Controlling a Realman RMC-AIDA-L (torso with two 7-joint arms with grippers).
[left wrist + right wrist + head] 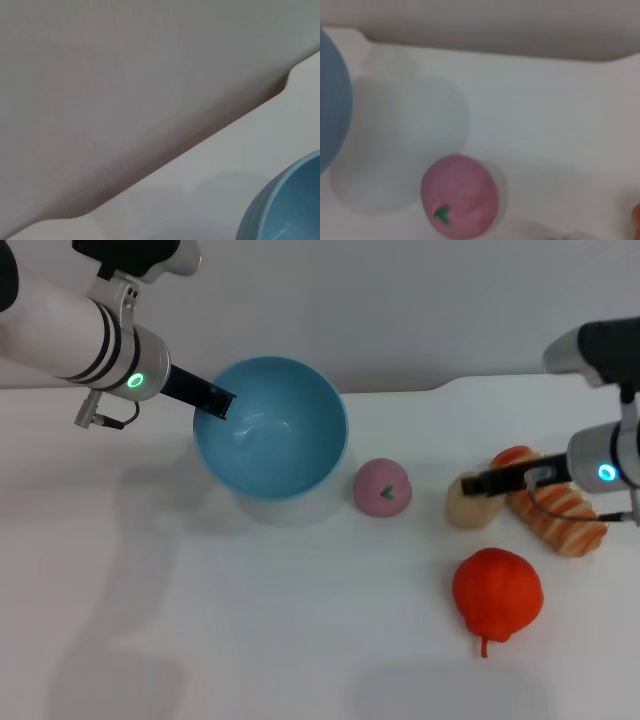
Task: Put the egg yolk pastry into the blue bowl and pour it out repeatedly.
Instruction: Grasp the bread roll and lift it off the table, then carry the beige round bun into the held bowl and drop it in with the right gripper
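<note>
The blue bowl (285,455) hangs above the table at the back left, tilted with its mouth facing up and forward, and it is empty. My left gripper (215,400) is shut on its far-left rim. In the left wrist view only a piece of the bowl (285,205) shows; in the right wrist view its edge (332,100) shows. The egg yolk pastry (463,502), a pale beige lump, lies on the table at the right. My right gripper (480,483) reaches in from the right and sits right over it.
A pink dome with a green mark (381,487) (460,195) lies between bowl and pastry. An orange-striped bread roll (560,515) lies under the right arm. A red fruit (497,592) sits nearer the front. The white table (150,620) ends at a wall behind.
</note>
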